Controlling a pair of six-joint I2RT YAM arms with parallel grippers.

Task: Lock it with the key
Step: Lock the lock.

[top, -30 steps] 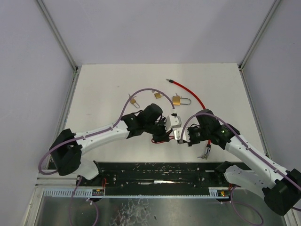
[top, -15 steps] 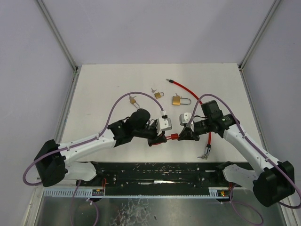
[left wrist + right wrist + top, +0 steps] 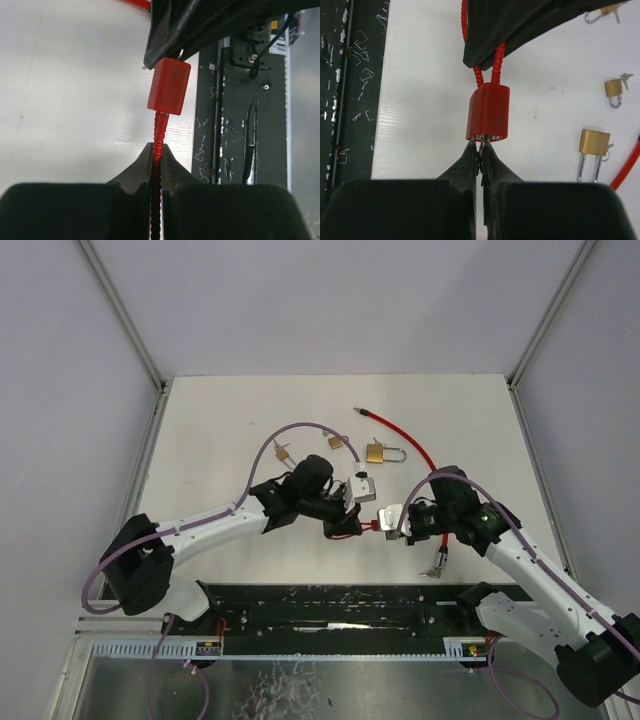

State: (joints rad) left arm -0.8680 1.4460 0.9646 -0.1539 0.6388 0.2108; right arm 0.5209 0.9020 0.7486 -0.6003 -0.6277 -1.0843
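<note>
Matt red plastic lock body point(image 3: 488, 112), shiny brass padlock point(image 3: 594, 141), matt white table point(image 3: 220, 430)

Top view fixed high at the near side, looking down over the whole white counter point(image 3: 220, 420), each wrist view close behind its own jaws, the two facing each other, all three sharing the red lock body point(image 3: 169, 86)

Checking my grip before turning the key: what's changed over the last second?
The left arm dipped low and rose again; the right arm swung toward the far side and returned. Left hand and right hand ended slightly further apart, baring the red lock body between them. Nothing grabbed or released: left stays shut on the red cable, right on the key. Brass padlocks unmoved.
</note>
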